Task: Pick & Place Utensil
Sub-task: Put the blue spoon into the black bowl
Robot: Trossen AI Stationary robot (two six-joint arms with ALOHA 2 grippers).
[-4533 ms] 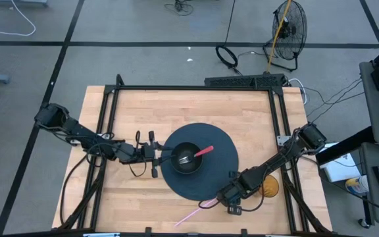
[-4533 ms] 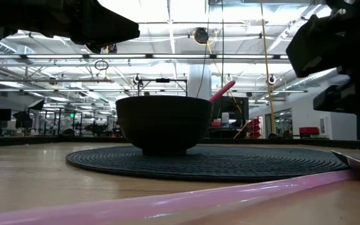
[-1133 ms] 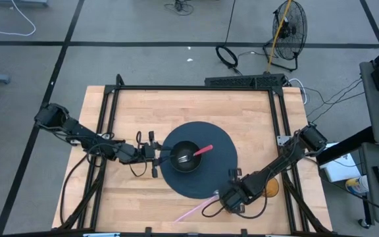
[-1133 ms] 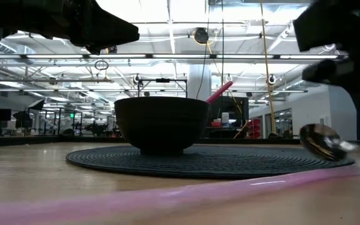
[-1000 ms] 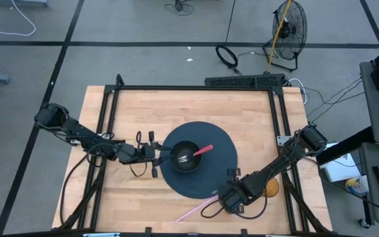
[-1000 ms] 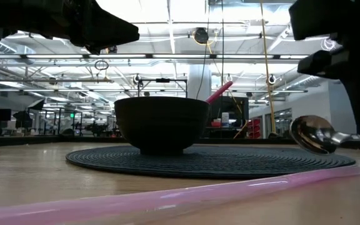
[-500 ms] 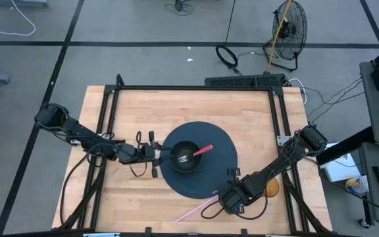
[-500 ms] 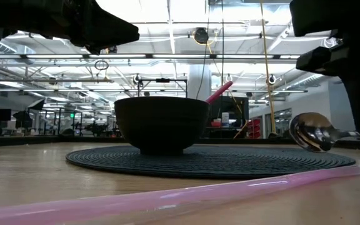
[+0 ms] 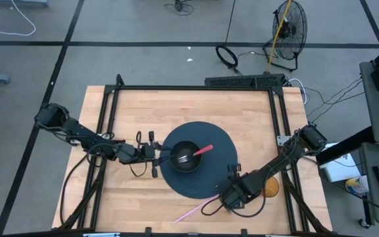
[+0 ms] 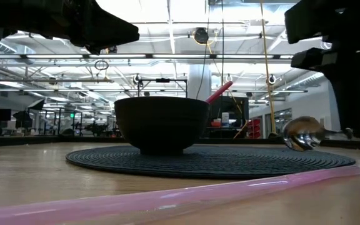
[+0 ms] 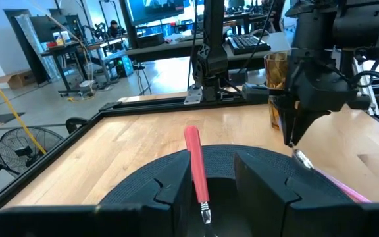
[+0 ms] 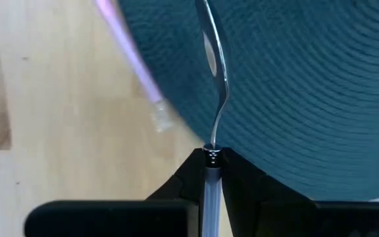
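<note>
No text, label, brand, number or sign can be read in any of the views. The monitors (image 11: 160,8) in the room at about 12 o'clock beyond the bench glow with what may be writing, but it is too small and blurred to make out.

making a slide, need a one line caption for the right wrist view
Right claw shut on a pale grey-handled spoon, bowl end over the dark woven mat.
</note>
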